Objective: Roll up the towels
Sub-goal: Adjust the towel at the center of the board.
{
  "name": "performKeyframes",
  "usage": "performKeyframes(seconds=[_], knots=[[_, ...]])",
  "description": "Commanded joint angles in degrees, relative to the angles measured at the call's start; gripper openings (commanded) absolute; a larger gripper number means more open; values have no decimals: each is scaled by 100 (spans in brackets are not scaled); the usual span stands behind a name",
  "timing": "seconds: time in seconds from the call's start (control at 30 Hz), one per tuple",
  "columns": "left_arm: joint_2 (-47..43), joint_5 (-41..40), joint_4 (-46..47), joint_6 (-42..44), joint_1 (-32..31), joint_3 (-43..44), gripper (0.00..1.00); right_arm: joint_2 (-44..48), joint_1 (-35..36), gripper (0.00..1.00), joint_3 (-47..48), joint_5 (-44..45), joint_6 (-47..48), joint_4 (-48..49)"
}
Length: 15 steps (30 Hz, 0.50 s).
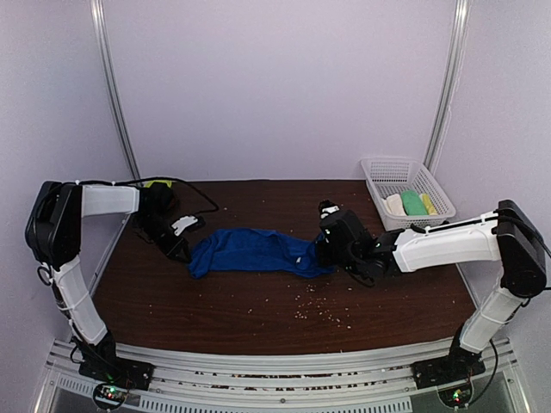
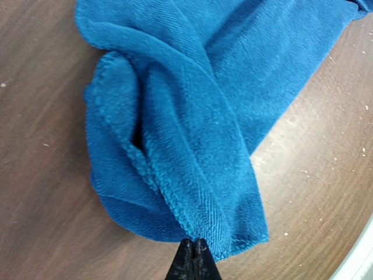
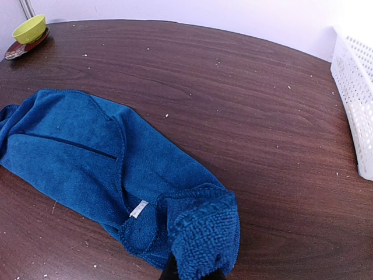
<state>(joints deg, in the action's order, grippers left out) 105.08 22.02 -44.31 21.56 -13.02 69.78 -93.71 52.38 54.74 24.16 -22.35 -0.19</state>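
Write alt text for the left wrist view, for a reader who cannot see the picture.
The left gripper, shut at the bottom edge of the view, pinches the hem of a rumpled blue towel. The towel lies folded over itself in thick ridges, filling most of the view, on a dark brown wooden table dotted with pale crumbs.

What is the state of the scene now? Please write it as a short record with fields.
blue towel: crumpled, stretched left to right on the table, not rolled
left tool: shut, pinching the towel's left edge
right tool: shut on the towel's right end, mostly hidden by cloth
basket: far right, holds pale, green and yellow items
bowl: yellow-green, far left corner
crumbs: scattered on the table
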Motion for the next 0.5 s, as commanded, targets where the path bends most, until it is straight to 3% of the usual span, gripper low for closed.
performKeyframes(seconds=[0.0, 0.27, 0.47], knots=[[55, 350, -348, 173, 146, 399, 0, 50, 32, 0, -27, 9, 29, 34], [-1239, -194, -190, -9, 321, 1468, 0, 893, -96, 0, 133, -82, 19, -169], [-2268, -841, 447, -189, 349, 1241, 0, 1516, -183, 0, 203, 165, 37, -322]])
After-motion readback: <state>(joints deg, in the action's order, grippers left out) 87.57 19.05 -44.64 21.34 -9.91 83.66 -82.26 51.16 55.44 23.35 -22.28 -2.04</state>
